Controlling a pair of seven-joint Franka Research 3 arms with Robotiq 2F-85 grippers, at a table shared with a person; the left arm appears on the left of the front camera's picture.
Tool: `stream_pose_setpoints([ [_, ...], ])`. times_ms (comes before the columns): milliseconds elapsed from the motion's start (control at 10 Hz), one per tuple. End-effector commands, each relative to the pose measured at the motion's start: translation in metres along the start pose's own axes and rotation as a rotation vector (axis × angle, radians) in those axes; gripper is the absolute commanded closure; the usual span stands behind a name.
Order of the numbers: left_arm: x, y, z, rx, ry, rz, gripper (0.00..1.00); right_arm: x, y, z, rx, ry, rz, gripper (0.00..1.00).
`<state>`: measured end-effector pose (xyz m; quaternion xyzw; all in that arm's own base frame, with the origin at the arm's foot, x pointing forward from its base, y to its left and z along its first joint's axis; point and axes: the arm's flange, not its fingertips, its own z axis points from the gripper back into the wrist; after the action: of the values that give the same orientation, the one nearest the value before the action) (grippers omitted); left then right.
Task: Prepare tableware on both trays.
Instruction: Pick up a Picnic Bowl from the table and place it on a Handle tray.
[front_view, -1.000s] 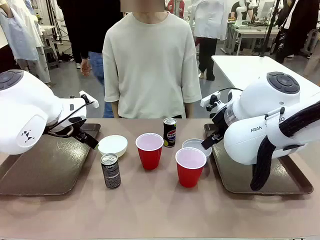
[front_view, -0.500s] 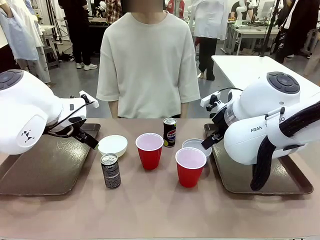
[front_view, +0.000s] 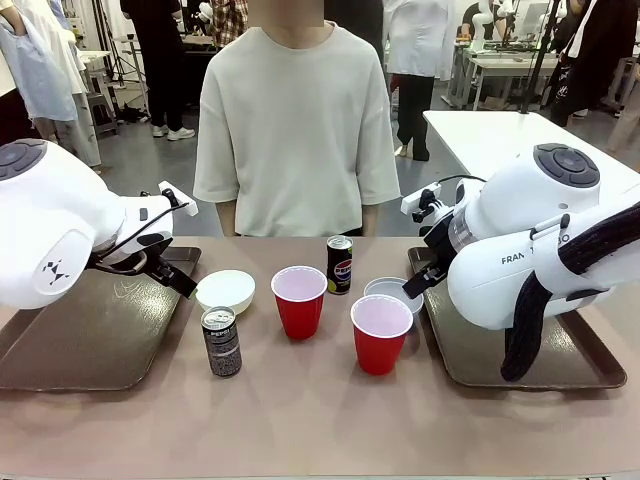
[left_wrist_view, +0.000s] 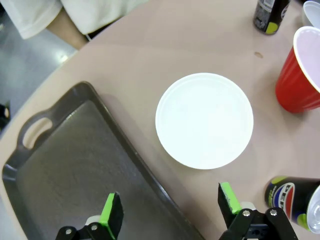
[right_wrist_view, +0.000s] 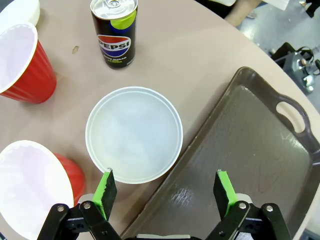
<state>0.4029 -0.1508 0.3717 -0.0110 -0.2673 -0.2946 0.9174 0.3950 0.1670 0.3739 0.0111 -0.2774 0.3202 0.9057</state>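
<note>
— What has changed?
— Nothing. Your left gripper (left_wrist_view: 169, 200) hangs spread above the left bowl (left_wrist_view: 204, 120), beside the left tray (left_wrist_view: 75, 165). Your right gripper (right_wrist_view: 165, 185), likewise spread, hangs above the right bowl (right_wrist_view: 134, 134) by the right tray (right_wrist_view: 250, 150). Loading has not begun.

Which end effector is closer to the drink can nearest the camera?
Left. The left end effector hovers beside that can; the right end effector is by the white bowl beside the right tray, farther off.

White rounded arms (front_view: 60, 230), black cables (front_view: 520, 330), green-padded hands (left_wrist_view: 169, 200) (right_wrist_view: 164, 182)
</note>
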Motion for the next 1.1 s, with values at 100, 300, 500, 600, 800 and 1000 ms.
stream_pose_setpoints([
  [100, 0.000, 0.000, 0.000, 0.000, 0.000, 0.000, 0.00, 0.000, 0.000, 0.000, 0.000, 0.000, 0.000, 0.00],
  [300, -0.002, -0.013, 0.044, -0.005, 0.043, -0.038, 0.00, 0.004, 0.003, 0.053, -0.062, 0.031, -0.054, 0.00],
  [500, -0.013, -0.028, 0.098, -0.016, 0.127, -0.077, 0.00, -0.015, 0.013, 0.126, -0.128, 0.058, -0.103, 0.00],
  [600, -0.021, -0.027, 0.115, -0.050, 0.153, -0.077, 0.00, -0.030, 0.018, 0.153, -0.111, 0.073, -0.121, 0.00],
  [800, -0.048, -0.041, 0.137, -0.123, 0.190, -0.060, 0.00, -0.077, 0.035, 0.171, -0.050, 0.137, -0.097, 0.00],
  [1000, -0.006, -0.032, 0.127, -0.074, 0.188, -0.067, 0.00, -0.088, 0.035, 0.153, -0.184, 0.105, -0.113, 0.00],
])
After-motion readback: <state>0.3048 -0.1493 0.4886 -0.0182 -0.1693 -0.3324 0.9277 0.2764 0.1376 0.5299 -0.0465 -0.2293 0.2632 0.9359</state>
